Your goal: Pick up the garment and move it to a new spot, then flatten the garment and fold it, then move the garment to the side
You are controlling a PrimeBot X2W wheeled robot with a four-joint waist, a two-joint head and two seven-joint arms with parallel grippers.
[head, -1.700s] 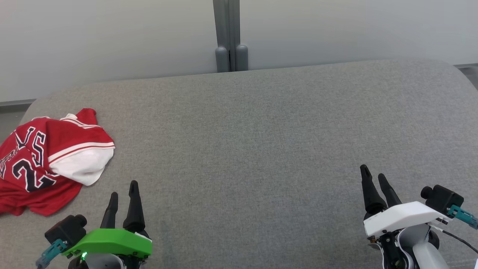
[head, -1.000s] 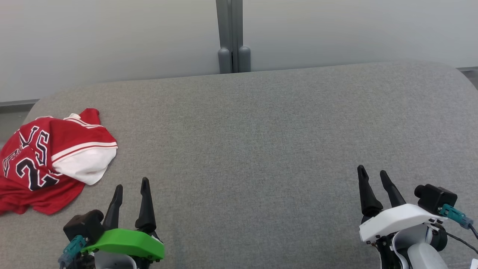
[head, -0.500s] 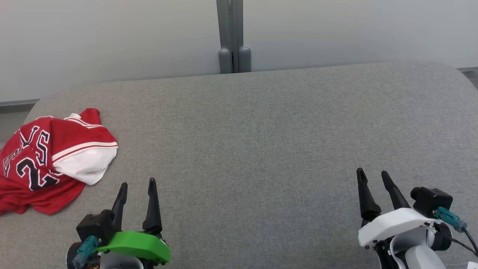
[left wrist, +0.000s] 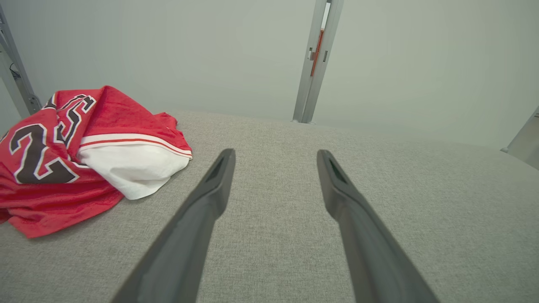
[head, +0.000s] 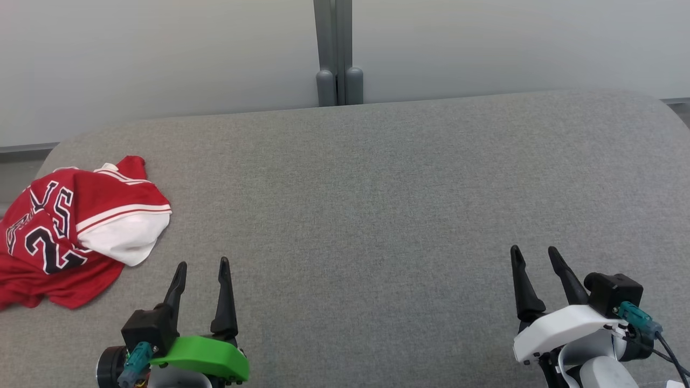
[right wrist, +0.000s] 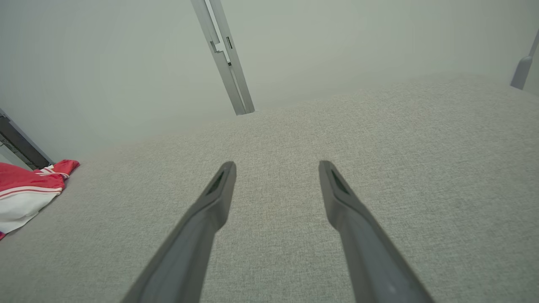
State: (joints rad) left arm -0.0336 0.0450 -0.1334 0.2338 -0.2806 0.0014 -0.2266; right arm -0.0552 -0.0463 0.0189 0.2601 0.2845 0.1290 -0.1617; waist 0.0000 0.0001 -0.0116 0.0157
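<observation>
Left gripper (head: 202,262) drifted inward, spread and empty like right gripper (head: 533,249); crumpled garment (head: 59,237) awaits pickup at table (head: 377,188) edge.

We see a slim grey metal post (head: 337,51) standing against the back wall and ending in two rounded feet. On either side of the post spread pale grey wall panels (head: 161,59), plain and softly, evenly lit. Just below the post begins a wide surface covered in grey woven fabric (head: 377,188), with its far corners rounded. Far to the left of the post, beyond that corner, a dark skirting strip (head: 24,149) runs along the wall's foot above a patch of grey floor (head: 12,175).
</observation>
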